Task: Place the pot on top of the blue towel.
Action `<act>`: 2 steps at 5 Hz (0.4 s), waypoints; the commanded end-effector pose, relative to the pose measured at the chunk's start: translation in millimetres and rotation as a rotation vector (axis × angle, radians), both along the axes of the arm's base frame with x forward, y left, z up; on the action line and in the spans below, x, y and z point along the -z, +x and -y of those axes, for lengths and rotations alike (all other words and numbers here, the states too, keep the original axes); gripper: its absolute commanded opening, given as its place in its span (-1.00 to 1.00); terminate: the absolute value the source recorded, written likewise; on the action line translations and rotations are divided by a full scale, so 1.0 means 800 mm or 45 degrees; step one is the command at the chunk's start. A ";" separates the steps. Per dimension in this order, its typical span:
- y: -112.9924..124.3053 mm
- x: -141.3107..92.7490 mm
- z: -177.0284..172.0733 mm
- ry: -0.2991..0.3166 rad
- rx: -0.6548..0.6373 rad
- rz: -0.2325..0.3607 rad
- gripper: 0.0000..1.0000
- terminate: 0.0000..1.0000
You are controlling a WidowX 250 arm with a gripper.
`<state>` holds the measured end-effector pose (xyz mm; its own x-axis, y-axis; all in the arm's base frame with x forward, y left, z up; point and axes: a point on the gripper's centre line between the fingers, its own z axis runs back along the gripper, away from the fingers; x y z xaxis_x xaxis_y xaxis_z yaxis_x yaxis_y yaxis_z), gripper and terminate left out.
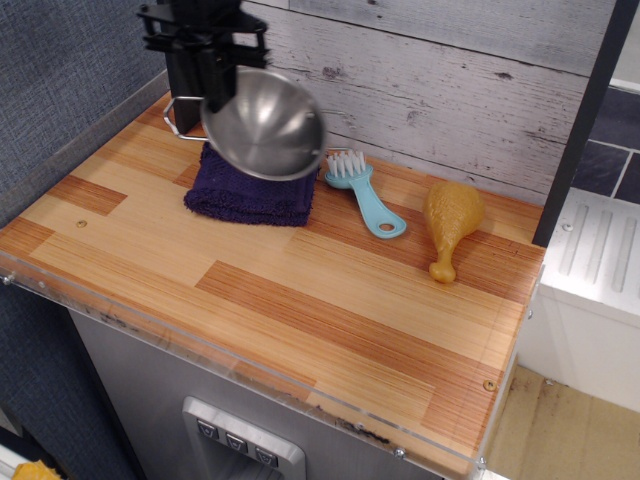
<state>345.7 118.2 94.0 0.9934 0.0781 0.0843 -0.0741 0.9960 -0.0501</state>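
Gripping the pot [262, 125] by its rim, the pincer [215, 85] has it tilted in the air with the blue towel [250, 190] just below, so letting go early could tip it onto the tabletop [300, 290].

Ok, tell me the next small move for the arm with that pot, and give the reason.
Probably lower it straight down and level it. The gripper holds the pot by its rim, tilted and raised above the blue towel, whose front part shows beneath it. The pot seems not yet to rest on the cloth, so it looks too early to let go.
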 end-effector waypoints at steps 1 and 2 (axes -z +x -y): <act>0.007 0.003 -0.025 0.007 -0.065 0.001 -1.00 -1.00; 0.008 0.015 -0.019 -0.039 -0.048 -0.017 -1.00 -1.00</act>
